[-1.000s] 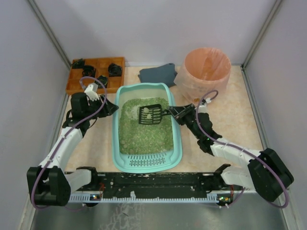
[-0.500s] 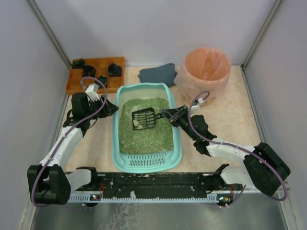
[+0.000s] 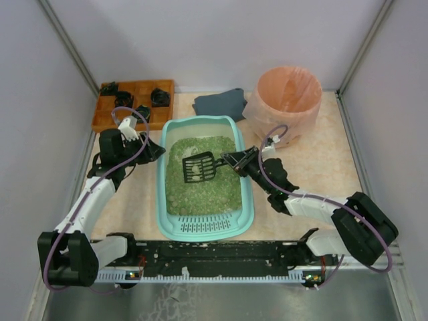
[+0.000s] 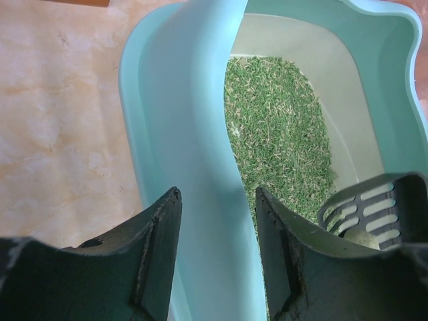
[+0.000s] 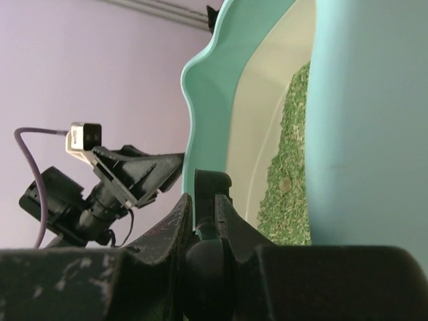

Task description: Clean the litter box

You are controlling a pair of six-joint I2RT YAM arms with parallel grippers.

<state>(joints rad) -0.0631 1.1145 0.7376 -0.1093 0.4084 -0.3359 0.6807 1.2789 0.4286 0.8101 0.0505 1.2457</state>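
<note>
The light teal litter box [image 3: 161, 194] holds green litter [image 3: 200, 194], with a slotted grille [image 3: 204, 225] at its near end. My left gripper [image 3: 155, 150] straddles the box's left rim [image 4: 194, 134] and is half open, one finger [image 4: 157, 247] outside and the other inside. My right gripper [image 3: 235, 160] is shut on the handle [image 5: 212, 184] of a black slotted scoop [image 3: 199, 167]. The scoop hangs low over the litter and carries a pale clump [image 4: 364, 237]. A small brownish lump [image 5: 286, 184] lies in the litter [image 5: 291, 167].
A round bin lined with a pink bag [image 3: 289, 97] stands at the back right. A dark cloth [image 3: 221, 103] lies behind the box. A brown wooden tray with black pieces [image 3: 134, 103] sits at the back left. Walls close in on both sides.
My right gripper has carried the scoop leftwards and a little nearer across the box, lower over the litter. The left gripper has stayed still astride the rim.
</note>
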